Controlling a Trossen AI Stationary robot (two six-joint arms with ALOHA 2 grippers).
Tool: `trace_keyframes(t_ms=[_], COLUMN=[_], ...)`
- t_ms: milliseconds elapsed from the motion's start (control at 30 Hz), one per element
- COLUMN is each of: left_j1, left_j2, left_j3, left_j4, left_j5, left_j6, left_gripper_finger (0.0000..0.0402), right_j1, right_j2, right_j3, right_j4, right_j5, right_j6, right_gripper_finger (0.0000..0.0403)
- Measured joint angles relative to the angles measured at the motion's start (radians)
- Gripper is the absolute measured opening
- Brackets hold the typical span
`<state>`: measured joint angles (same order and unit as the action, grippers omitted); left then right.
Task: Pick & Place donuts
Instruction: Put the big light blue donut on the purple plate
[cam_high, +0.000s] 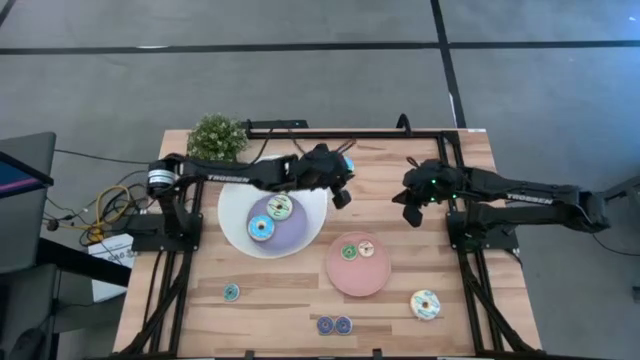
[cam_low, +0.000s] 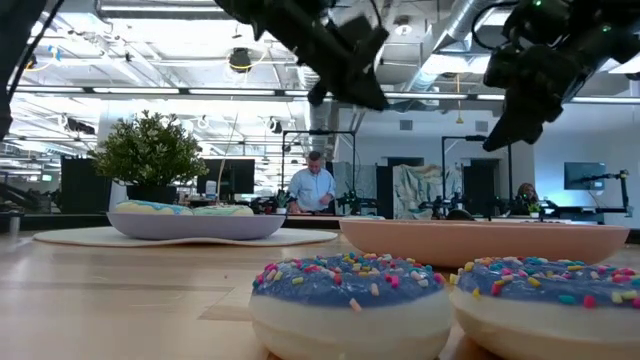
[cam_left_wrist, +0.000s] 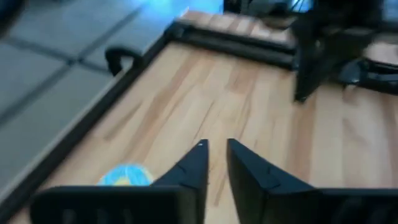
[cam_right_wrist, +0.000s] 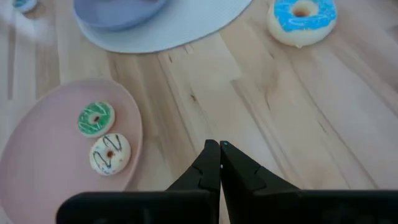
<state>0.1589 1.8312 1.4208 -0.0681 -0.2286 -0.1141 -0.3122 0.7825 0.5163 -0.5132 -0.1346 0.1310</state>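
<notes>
My left gripper (cam_high: 342, 192) (cam_left_wrist: 216, 144) hangs above the table just right of the white mat (cam_high: 238, 205), fingers a narrow gap apart, holding nothing. A large blue donut (cam_right_wrist: 303, 18) (cam_left_wrist: 127, 175) lies on the table under it, hidden by the arm in the high view. My right gripper (cam_high: 412, 210) (cam_right_wrist: 219, 144) hovers shut, right of centre, above bare wood. Two donuts (cam_high: 280, 207) (cam_high: 262, 228) lie in the purple bowl. A green donut (cam_high: 349, 252) and a cream one (cam_high: 366, 247) lie on the pink plate (cam_high: 345, 280).
On the near part of the table lie a small donut (cam_high: 231, 292), two dark purple-blue donuts (cam_high: 334, 325) (cam_low: 345, 290) and a large blue-iced one (cam_high: 425, 304). A potted plant (cam_high: 217, 135) stands at the far left corner. A black frame rail (cam_high: 350, 131) runs along the far edge.
</notes>
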Motion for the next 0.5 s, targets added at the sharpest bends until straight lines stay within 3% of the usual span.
trace_keyframes(t_ms=[267, 500], left_j1=[0.121, 0.196], left_j2=[0.127, 0.285], left_j3=[0.173, 0.377], left_j4=[-0.246, -0.446], left_j5=[0.065, 0.128], left_j6=[-0.052, -0.049], left_gripper_finger=[0.0177, 0.0235], right_j1=[0.0, 0.0], right_j2=[-0.024, -0.024], right_j3=[0.0, 0.0], right_j4=[-0.006, -0.002], right_j5=[0.004, 0.051], right_j6=[0.078, 0.235], right_gripper_finger=[0.0001, 0.0001])
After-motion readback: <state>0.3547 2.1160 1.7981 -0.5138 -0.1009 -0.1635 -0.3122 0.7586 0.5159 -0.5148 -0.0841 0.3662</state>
